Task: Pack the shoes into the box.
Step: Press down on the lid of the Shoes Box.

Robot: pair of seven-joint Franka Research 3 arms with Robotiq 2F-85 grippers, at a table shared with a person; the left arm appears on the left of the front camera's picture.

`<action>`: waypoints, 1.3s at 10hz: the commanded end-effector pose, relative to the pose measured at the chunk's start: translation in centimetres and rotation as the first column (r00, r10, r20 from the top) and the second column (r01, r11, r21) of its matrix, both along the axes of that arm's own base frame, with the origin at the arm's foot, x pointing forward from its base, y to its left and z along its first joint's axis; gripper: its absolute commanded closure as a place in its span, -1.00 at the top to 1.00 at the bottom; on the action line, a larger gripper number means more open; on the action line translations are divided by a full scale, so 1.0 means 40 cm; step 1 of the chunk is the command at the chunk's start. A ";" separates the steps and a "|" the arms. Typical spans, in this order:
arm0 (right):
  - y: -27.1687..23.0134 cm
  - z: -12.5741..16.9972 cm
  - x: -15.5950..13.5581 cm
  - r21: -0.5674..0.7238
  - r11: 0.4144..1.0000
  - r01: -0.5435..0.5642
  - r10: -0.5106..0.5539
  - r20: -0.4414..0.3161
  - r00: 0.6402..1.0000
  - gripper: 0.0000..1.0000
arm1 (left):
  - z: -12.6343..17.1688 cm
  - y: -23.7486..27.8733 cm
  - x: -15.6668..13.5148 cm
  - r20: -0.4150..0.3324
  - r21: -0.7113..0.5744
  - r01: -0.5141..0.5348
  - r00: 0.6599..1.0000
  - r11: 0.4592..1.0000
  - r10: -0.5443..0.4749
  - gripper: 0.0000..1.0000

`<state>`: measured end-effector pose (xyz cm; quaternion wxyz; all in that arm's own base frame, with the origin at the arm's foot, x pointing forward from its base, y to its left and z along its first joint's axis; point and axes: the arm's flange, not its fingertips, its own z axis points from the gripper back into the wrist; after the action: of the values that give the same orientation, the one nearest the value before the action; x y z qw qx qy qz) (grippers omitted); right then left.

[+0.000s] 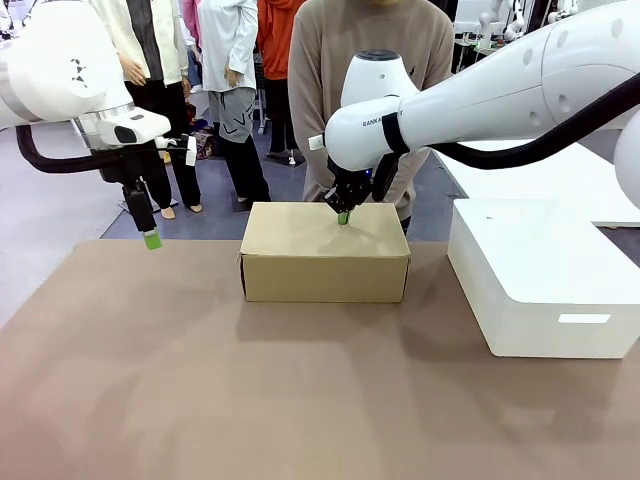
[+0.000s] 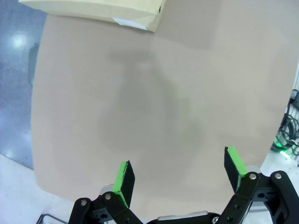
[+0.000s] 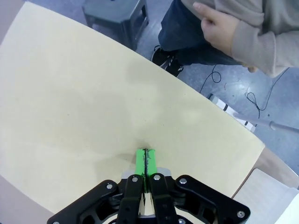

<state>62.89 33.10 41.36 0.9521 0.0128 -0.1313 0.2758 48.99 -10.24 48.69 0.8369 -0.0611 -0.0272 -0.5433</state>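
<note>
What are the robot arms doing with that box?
The right gripper has its fingers shut together and is pressing their tips down on the closed lid of the tan cardboard shoebox, near its far edge. The left gripper hangs open above the bare brown table, off to the side, holding nothing. A person stands just behind the shoebox with hands drawn in. A bigger white box sits to the right.

The front camera looks across the table (image 1: 200,400) toward 12 o'clock. Both wrist cameras look down closely; every view shares the box (image 1: 325,250).
</note>
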 end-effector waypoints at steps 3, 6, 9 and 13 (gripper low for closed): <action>0.013 0.003 -0.013 0.010 1.000 0.025 -0.026 0.066 0.997 -1.00 | 0.004 0.007 -0.002 -0.002 -0.022 0.015 1.000 1.000 -0.015 1.00; -0.004 0.124 -0.076 0.045 0.999 -0.031 0.026 0.120 0.993 -1.00 | 0.004 0.007 -0.002 -0.002 -0.022 0.015 1.000 1.000 -0.015 1.00; -0.018 0.163 -0.130 0.043 0.996 -0.076 0.071 0.106 0.992 -1.00 | 0.004 0.007 -0.002 -0.002 -0.022 0.015 1.000 1.000 -0.015 1.00; -0.075 0.220 -0.234 0.043 0.991 -0.125 0.120 0.117 0.986 -1.00 | 0.004 0.007 -0.002 -0.002 -0.022 0.015 1.000 1.000 -0.015 1.00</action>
<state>55.71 32.14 49.71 0.9310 0.0145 -0.1857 0.3139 49.01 -10.23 48.67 0.8370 -0.0612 -0.0271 -0.5431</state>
